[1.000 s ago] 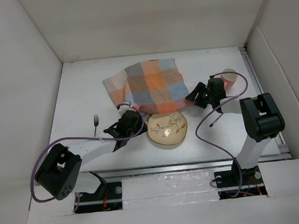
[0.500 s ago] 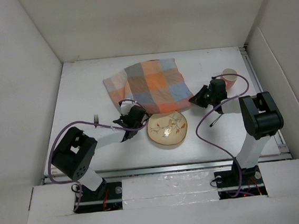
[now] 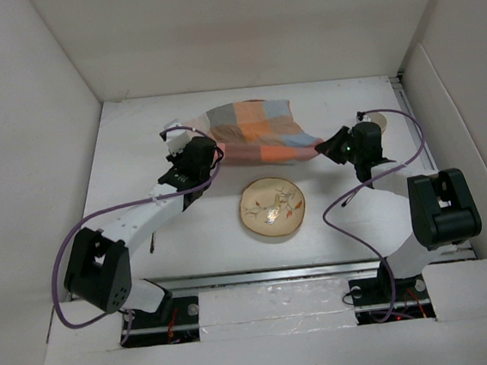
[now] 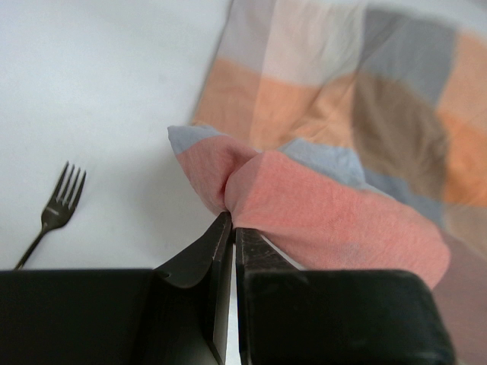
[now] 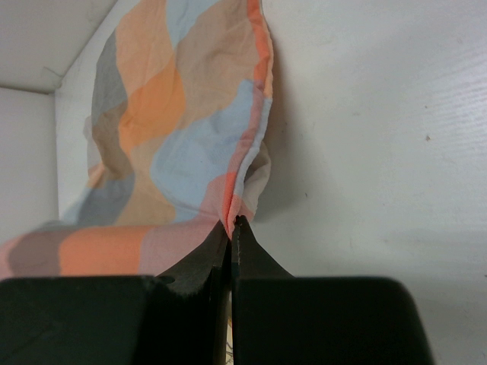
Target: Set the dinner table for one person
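The checked cloth (image 3: pixel 256 129) lies bunched at the back of the white dinner table (image 3: pixel 127 142), its near edge drawn tight between both grippers. My left gripper (image 3: pixel 202 154) is shut on the cloth's pink left corner (image 4: pixel 251 186), the jaws (image 4: pixel 230 222) pinched on the fold. My right gripper (image 3: pixel 333 146) is shut on the right corner (image 5: pixel 242 199), with its tips (image 5: pixel 234 224) closed on the orange hem. A cream plate with a floral pattern (image 3: pixel 272 207) sits uncovered just in front of the cloth.
A black fork (image 4: pixel 53 217) lies on the table left of the cloth, mostly hidden under my left arm in the top view. A pink cup (image 3: pixel 381 118) stands behind the right gripper. A dark utensil (image 3: pixel 349 198) lies right of the plate. White walls (image 3: pixel 31 125) enclose the table.
Both grippers have shut on the cloth's near corners and moved toward the back. The cloth's near edge has come off the plate's rim and the cloth is now bunched.
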You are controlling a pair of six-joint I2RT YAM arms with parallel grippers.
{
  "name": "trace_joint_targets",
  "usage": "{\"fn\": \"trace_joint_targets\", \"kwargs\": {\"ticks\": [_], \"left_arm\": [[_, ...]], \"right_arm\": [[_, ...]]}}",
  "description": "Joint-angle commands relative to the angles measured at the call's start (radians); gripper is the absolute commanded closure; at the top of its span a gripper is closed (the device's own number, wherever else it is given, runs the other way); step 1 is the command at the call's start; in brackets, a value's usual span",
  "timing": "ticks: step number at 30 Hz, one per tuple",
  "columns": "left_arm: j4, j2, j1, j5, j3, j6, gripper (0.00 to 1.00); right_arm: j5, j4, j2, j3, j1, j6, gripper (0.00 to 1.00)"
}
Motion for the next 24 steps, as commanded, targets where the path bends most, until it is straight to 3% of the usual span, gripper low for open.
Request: {"fn": "trace_joint_targets", "kwargs": {"ticks": [1,2,4,7,12,13,17,24], "left_arm": [[-0.087,-0.089,-0.047,-0.156,0.020,0.027,0.98],[-0.110,-0.100,-0.057,-0.163,0.003,-0.017,0.92],[-0.171,-0.115,-0.075,-0.138,-0.062,-0.072,0.62],[-0.175,-0.196,-0.075,-0.055,-0.170,-0.112,0.40],[-0.175,-0.412,-0.045,0.100,-0.268,-0.192,0.35],[-0.155,-0.437,-0.031,0.199,-0.309,-0.256,0.35],[-0.025,-0.557,-0.021,0.378,-0.438,-0.447,0.37],[0.213,-0.507,-0.021,0.467,-0.577,-0.662,0.37]], "right_arm": [[0.055,0.075,-0.029,-0.080,-0.009,-0.014,1.00],[0.055,0.101,-0.018,-0.100,-0.009,-0.011,1.00],[0.027,0.142,-0.009,-0.145,-0.020,-0.026,1.00],[0.027,0.132,-0.037,-0.150,-0.039,-0.043,1.00],[0.027,0.108,-0.063,-0.134,-0.040,-0.054,1.00],[0.027,0.101,-0.061,-0.128,-0.029,-0.058,1.00],[0.039,0.089,-0.067,-0.123,-0.029,-0.071,1.00],[0.025,0.082,-0.075,-0.120,-0.020,-0.086,1.00]]}}
